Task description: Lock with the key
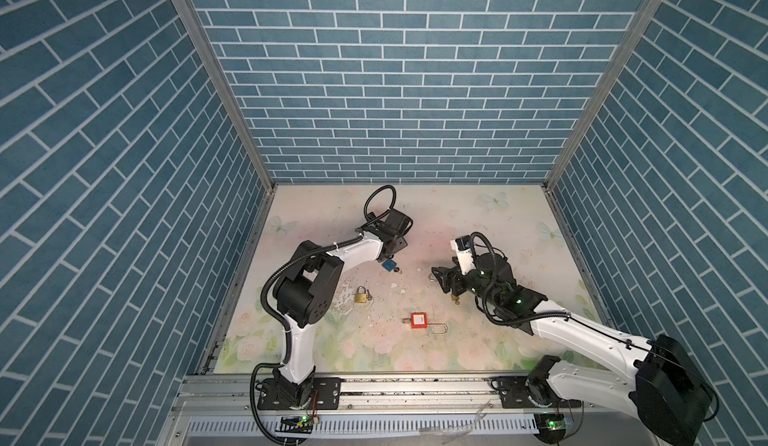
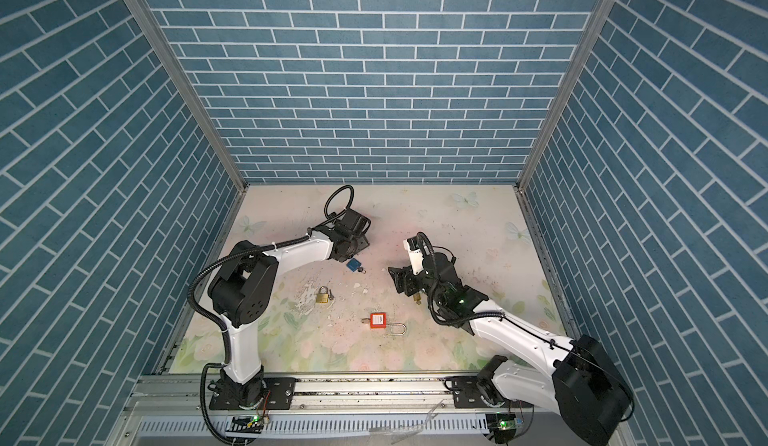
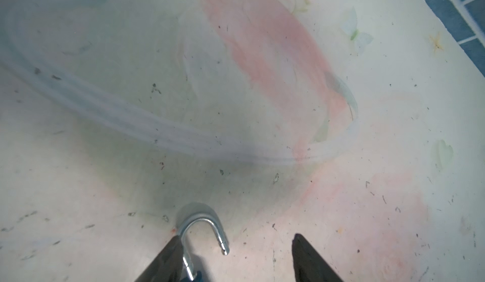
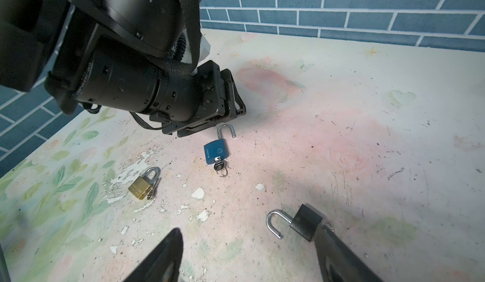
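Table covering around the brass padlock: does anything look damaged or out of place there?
Yes. The floral table covering is worn through in ragged white patches right beside the small brass padlock, as if the print has peeled away. Smaller white chips dot the surface nearby. Nothing looks spilled.

A floral-printed table [image 1: 457, 215], scuffed and with a flaked patch [image 1: 345, 300] at 8 o'clock from its centre, is shown in both top views.

- A blue padlock [image 1: 389, 264] is laid at 10 o'clock, shackle open, key [image 1: 398, 270] inserted.
- A brass padlock [image 1: 360, 295], shackle closed, is laid at 8 o'clock.
- A red padlock [image 1: 419, 320] is laid at 6 o'clock, shackle directed to 3 o'clock.
- A black padlock [image 4: 305, 221], shackle open, is seen at 3 o'clock.
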You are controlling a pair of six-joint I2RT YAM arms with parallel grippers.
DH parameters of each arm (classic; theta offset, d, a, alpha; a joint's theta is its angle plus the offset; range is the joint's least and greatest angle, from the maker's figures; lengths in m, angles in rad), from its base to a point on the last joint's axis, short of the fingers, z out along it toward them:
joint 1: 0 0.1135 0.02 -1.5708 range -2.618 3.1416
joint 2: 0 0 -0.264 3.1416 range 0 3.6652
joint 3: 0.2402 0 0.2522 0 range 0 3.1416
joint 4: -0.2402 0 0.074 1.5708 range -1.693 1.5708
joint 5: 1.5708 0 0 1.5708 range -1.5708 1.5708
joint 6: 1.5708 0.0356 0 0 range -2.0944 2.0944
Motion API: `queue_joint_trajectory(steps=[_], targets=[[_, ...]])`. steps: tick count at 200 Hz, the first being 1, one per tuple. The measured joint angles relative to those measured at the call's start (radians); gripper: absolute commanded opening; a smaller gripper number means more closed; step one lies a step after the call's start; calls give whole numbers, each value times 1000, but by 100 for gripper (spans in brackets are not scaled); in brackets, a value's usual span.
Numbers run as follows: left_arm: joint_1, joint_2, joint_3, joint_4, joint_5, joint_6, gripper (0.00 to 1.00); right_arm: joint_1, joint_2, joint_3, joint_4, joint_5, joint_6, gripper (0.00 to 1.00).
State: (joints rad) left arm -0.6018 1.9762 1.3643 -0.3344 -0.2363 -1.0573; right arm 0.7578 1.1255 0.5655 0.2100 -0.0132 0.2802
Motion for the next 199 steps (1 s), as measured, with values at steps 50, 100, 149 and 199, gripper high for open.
queue_joint_trajectory(steps=[50,100,149,199], targets=[[-79,8,205,-278,-60,-101,67,0,-16,-25,23,-11,2,78],[-91,106,303,-473,-31,-241,67,0,-43,-72,47,-30,3,78],[-91,143,301,-504,-1,-312,67,-2,-15,-132,123,-99,2,76],[-90,146,262,-481,39,-360,67,-1,121,-137,178,-193,0,74]])
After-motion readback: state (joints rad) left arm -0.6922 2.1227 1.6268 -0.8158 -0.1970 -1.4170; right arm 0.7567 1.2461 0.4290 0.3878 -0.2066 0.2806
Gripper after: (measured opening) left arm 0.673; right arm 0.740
